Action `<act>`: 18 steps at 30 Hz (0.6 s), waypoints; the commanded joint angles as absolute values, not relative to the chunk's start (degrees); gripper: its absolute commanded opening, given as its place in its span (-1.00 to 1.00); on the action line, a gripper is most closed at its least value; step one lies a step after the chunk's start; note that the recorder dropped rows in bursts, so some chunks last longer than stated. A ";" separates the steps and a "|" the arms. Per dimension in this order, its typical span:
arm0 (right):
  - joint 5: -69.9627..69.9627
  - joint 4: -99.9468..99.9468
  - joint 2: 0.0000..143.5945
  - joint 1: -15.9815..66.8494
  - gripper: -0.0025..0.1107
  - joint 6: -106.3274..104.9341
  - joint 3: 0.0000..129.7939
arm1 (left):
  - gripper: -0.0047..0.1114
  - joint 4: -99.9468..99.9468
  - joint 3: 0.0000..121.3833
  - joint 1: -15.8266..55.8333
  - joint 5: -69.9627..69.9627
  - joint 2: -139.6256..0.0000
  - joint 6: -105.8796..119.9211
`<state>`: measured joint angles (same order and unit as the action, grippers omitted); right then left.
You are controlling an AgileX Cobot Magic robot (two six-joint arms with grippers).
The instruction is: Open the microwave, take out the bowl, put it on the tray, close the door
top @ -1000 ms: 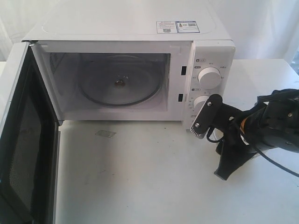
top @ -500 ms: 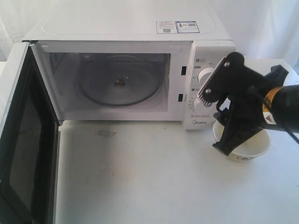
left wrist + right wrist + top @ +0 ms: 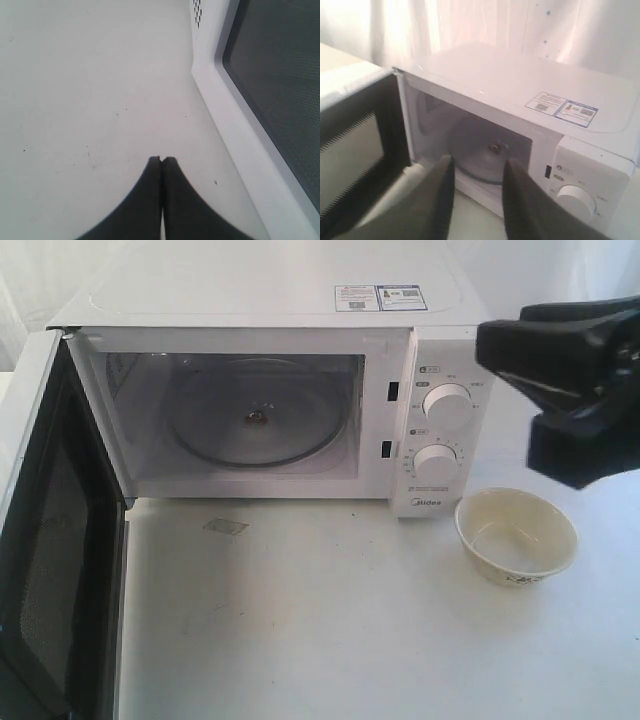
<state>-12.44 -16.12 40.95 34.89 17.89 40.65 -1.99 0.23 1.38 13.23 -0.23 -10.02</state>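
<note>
The white microwave (image 3: 270, 310) stands with its cavity bare except for the glass turntable (image 3: 255, 425). The door (image 3: 55, 530) is swung wide to the left, black inner face showing. The cream bowl (image 3: 515, 537) sits upright on the white table, just right of the dial panel and below the lower dial (image 3: 436, 461). No tray shows. My right gripper (image 3: 508, 395) hovers open above the bowl, apart from it and holding nothing. In the right wrist view this gripper (image 3: 477, 167) points at the microwave (image 3: 520, 80). My left gripper (image 3: 161, 159) is shut and empty over the table beside the door (image 3: 280, 90).
Stickers (image 3: 380, 297) lie on the microwave's top. A faint mark (image 3: 225, 527) is on the table in front of the cavity. The open door juts toward the front left edge of the exterior view. White curtains hang behind the microwave.
My right gripper let go of the bowl and rose up and to the right. The bowl now stands uncovered on the table. The door and microwave have not moved.
</note>
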 commanded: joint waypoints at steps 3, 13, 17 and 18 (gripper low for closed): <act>-16.71 -9.86 35.00 38.64 -0.96 18.22 38.42 | -0.92 -2.27 0.00 1.36 13.24 0.00 -10.10; -7.30 0.67 33.27 42.27 -0.96 18.22 25.29 | -0.92 -2.27 0.00 1.36 13.24 0.00 -10.10; -4.78 2.64 33.27 43.89 -0.96 18.33 20.13 | -0.92 -2.27 0.00 1.36 13.24 0.00 -10.10; -4.78 2.97 33.27 44.14 -0.96 18.33 19.39 | -0.92 -2.27 0.00 1.36 13.24 0.00 -10.10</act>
